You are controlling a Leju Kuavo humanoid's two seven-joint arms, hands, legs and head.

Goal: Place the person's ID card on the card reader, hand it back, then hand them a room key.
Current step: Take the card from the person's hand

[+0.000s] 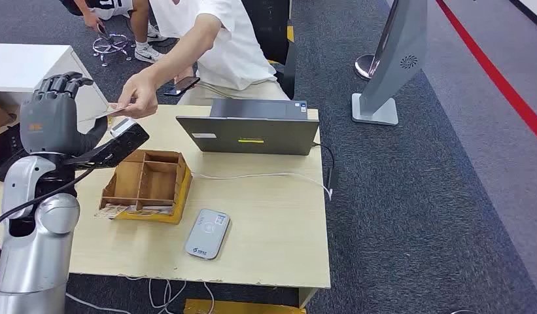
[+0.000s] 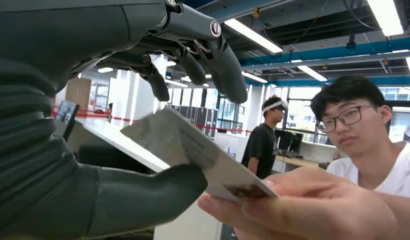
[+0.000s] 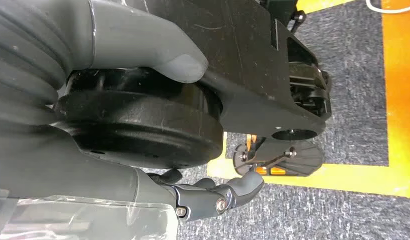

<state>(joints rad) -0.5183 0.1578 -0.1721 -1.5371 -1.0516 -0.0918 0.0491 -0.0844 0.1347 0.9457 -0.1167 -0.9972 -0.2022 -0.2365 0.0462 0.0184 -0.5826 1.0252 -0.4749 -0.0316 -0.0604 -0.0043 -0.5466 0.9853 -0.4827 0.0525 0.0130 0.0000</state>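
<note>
**Card held out to the raised left hand**

The left hand (image 1: 51, 114) is lifted at the table's (image 1: 278, 222) far left corner, palm turned toward the person (image 1: 229, 39) seated behind the laptop (image 1: 256, 127). Its fingers (image 2: 227, 70) are spread and curved above the ID card (image 2: 193, 150), the thumb (image 2: 143, 197) lies just under it, and a gap shows between fingers and card. Whether the thumb actually touches the card's underside is hard to tell, since the card's edge covers that spot. The person's hand (image 1: 140, 98) pinches the card's other end. In the head view the ID card (image 1: 103, 112) shows as a thin pale sliver between the two hands, and its printed face cannot be read; in the left wrist view it is blurred.

The card reader (image 1: 207, 233) lies flat near the table's front edge, well apart from the card, just beside the wooden compartment box (image 1: 148, 185). The box's contents are too small to identify; some flat pieces lie at its front edge.

The right hand (image 3: 212, 197) hangs low over grey carpet (image 3: 342, 115) with an orange-yellow stripe. Its thumb (image 3: 158, 47) and one nearly straight finger show, with parts of other fingers behind it, and I cannot tell its state.
</note>
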